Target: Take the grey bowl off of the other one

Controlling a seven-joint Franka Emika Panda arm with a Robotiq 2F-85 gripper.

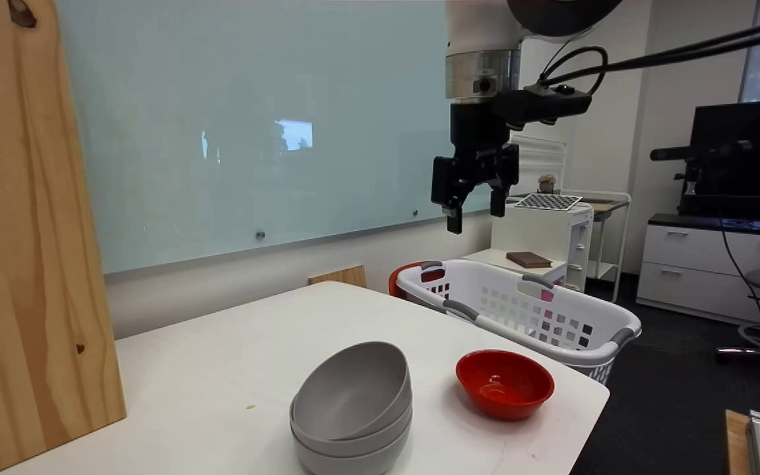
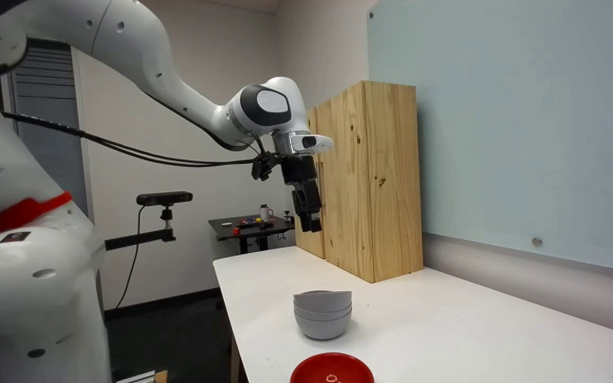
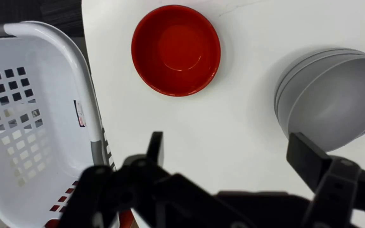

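Note:
The grey bowl (image 1: 360,389) lies tilted on top of a stack on the white table. It also shows in an exterior view (image 2: 322,301) and at the right of the wrist view (image 3: 341,101). Under it the stack shows two more grey layers. The other one, a like grey bowl (image 1: 353,464), is beneath and mostly hidden inside; its side shows in an exterior view (image 2: 323,329). My gripper (image 1: 476,218) is open and empty, high above the table and apart from the stack. In the wrist view its fingers (image 3: 227,142) are wide apart, the right one overlapping the top bowl's edge in the picture.
A glossy red bowl (image 1: 505,386) stands beside the stack near the table edge. A white laundry basket (image 1: 525,303) stands past that edge. A wooden cabinet (image 2: 367,181) stands on the table. A glass board (image 1: 254,132) hangs on the wall behind.

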